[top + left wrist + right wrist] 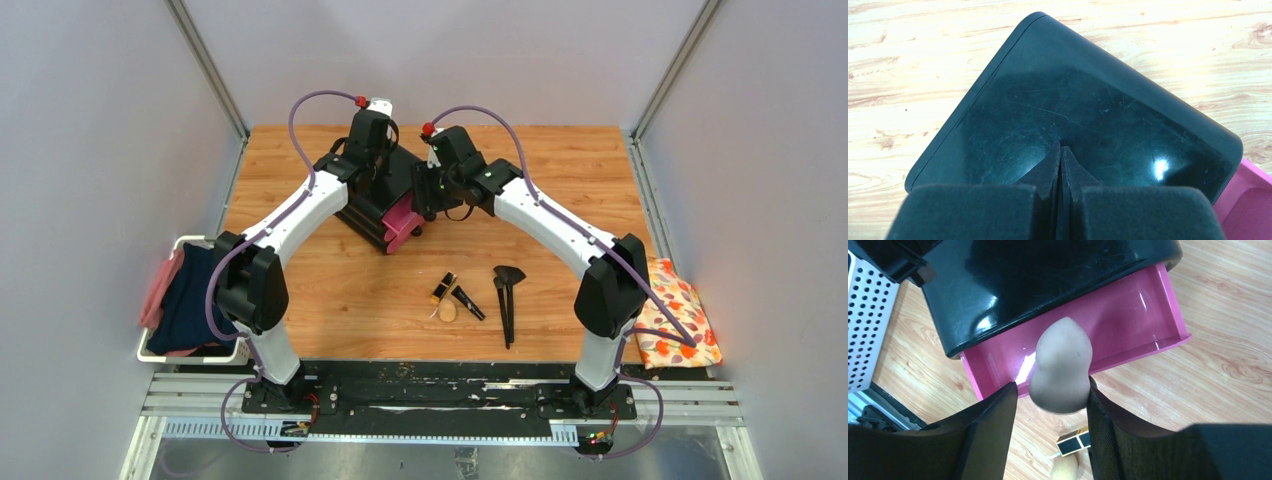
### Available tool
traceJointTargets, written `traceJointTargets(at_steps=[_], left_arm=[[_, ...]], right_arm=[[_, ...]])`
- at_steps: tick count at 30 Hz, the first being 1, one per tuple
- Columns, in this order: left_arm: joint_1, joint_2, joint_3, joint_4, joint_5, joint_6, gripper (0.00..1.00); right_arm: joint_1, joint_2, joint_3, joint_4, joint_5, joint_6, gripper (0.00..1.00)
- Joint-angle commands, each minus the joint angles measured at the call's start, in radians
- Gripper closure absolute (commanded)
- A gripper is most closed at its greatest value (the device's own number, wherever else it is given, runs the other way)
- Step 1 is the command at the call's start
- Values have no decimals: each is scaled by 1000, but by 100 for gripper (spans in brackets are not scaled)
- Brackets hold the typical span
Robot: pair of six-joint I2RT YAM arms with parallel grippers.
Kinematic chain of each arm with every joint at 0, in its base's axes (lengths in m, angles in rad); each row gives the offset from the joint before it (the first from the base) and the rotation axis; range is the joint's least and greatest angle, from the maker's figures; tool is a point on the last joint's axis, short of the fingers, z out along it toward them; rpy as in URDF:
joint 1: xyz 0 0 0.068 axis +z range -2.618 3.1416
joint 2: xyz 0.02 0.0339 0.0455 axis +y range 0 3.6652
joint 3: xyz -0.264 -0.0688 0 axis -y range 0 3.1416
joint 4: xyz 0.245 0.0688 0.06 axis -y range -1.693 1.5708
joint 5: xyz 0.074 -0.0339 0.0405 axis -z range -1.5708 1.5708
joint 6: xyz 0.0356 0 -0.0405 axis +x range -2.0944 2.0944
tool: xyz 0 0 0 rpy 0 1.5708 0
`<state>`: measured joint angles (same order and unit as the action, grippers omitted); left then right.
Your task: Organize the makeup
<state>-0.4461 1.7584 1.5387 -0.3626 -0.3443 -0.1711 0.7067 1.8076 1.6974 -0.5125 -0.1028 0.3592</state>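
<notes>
My right gripper [1053, 390] is open above the pulled-out pink drawer [1128, 310] of the black box [1048, 275]. A beige egg-shaped sponge [1060, 367] sits between its fingertips, touching the right finger, with a small gap to the left one. My left gripper [1061, 150] is shut and empty, its tips on the box's glossy top [1073, 100]. On the table in front lie the black-and-gold case [443, 287], a second sponge [448, 311], a short black tube [467, 302] and black brushes [507, 300]. The case [1074, 442] also shows under my right fingers.
A white basket [185, 300] with red and dark cloths hangs at the table's left edge. An orange floral cloth [680, 315] lies off the right edge. Grey walls enclose the table at the back and sides.
</notes>
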Motion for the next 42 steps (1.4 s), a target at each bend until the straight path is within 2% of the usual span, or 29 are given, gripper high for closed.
traceJointTargets(at_steps=[1, 10, 11, 15, 17, 20, 22, 26, 37, 40, 42], left_arm=[[4, 17, -43, -104, 10, 5, 100], [3, 18, -46, -104, 6, 8, 100], [4, 17, -46, -104, 5, 8, 100], [4, 18, -44, -103, 4, 10, 100], [4, 18, -43, -102, 7, 9, 100], [4, 18, -43, -104, 8, 8, 100], [4, 19, -42, -103, 5, 9, 100], [4, 16, -44, -104, 1, 12, 100], [4, 17, -44, -103, 5, 8, 100], [4, 14, -45, -103, 3, 8, 100], [4, 13, -44, -102, 1, 8, 100]], right_arm=[[18, 29, 38, -63, 34, -1, 42], [17, 50, 111, -67, 40, -14, 45], [16, 50, 116, -67, 40, -15, 47], [17, 65, 136, -81, 36, -17, 65], [16, 73, 144, -89, 31, -22, 69], [19, 80, 152, -94, 13, -25, 70], [19, 82, 154, -97, 0, -24, 81], [26, 79, 151, -128, -2, -46, 90], [28, 91, 140, -203, -5, -64, 95], [27, 108, 156, -204, -10, -63, 91], [27, 122, 170, -205, -9, -63, 83]])
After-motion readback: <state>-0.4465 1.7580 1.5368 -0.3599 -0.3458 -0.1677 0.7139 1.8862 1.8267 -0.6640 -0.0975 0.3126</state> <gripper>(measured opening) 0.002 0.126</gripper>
